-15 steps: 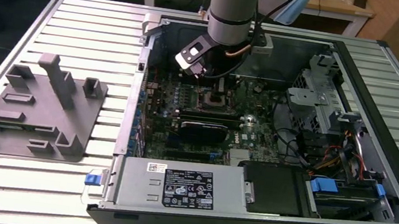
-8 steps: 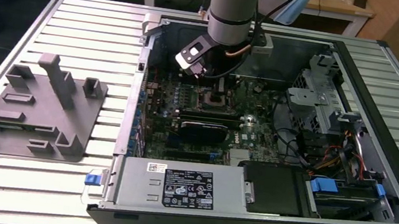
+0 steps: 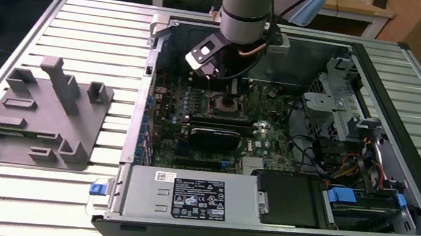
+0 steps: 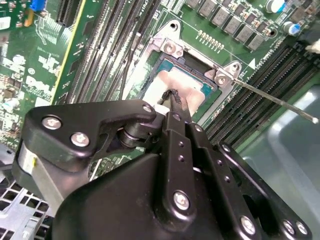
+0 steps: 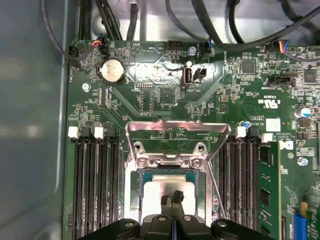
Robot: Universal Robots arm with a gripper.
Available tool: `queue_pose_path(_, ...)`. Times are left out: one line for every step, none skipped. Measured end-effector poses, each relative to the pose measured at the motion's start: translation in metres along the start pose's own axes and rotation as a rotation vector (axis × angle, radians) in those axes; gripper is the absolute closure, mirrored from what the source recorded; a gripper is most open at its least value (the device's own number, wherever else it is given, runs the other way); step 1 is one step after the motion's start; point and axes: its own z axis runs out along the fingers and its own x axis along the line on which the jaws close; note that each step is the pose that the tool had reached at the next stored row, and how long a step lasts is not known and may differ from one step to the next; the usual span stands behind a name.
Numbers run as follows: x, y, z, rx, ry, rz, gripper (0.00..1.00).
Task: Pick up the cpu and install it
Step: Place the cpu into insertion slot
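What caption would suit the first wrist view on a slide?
Shut gripper poised over the cpu lying in the open motherboard socket.

Grey-and-black arm ending in a matte black, screw-studded hand.

In the exterior view the arm is a smooth silver-grey tube ringed by a black band, with a pale blue joint cap at its upper joint. A white-and-black box is fixed at the wrist, and a copper-coloured cable loops beside it. In the second wrist view the hand is built of matte black, round-cornered link plates, joined at pivots and fastened with bright silver screws. A grey block with a yellow mark sits at one side. In the first wrist view two slim black fingers taper to narrow tips.
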Motion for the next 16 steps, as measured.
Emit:
queue_pose_path(-0.0001,0.0001,-0.0023,0.0001,-0.0001,0.000,0.89)
queue_pose_path(-0.0001,0.0003,-0.0049,0.0000,0.0000,0.000,0.89)
queue_pose_path(-0.0002,0.0004,-0.0075,0.0001,-0.0001,0.000,0.89)
queue_pose_path(-0.0002,0.0005,-0.0101,0.0001,-0.0001,0.000,0.89)
queue_pose_path(-0.0003,0.0007,-0.0130,0.0000,0.0001,0.000,0.89)
queue_pose_path(-0.0003,0.0008,-0.0158,0.0001,-0.0001,0.000,0.89)
queue_pose_path(-0.0004,0.0010,-0.0187,0.0000,-0.0001,0.000,0.89)
queue_pose_path(-0.0004,0.0011,-0.0216,0.0000,0.0000,0.000,0.89)
queue_pose_path(-0.0005,0.0013,-0.0246,-0.0001,-0.0001,0.000,0.89)
queue_pose_path(-0.0006,0.0014,-0.0275,-0.0002,0.0000,0.000,0.89)
queue_pose_path(-0.0006,0.0016,-0.0305,-0.0003,-0.0001,0.001,0.89)
queue_pose_path(-0.0007,0.0018,-0.0335,-0.0004,-0.0001,0.001,0.89)
queue_pose_path(-0.0007,0.0019,-0.0368,-0.0007,0.0001,0.001,0.89)
queue_pose_path(-0.0008,0.0021,-0.0399,-0.0008,-0.0001,0.001,0.89)
queue_pose_path(-0.0009,0.0023,-0.0428,-0.0012,-0.0001,0.001,0.89)
queue_pose_path(-0.0009,0.0024,-0.0456,-0.0015,-0.0001,0.001,0.89)
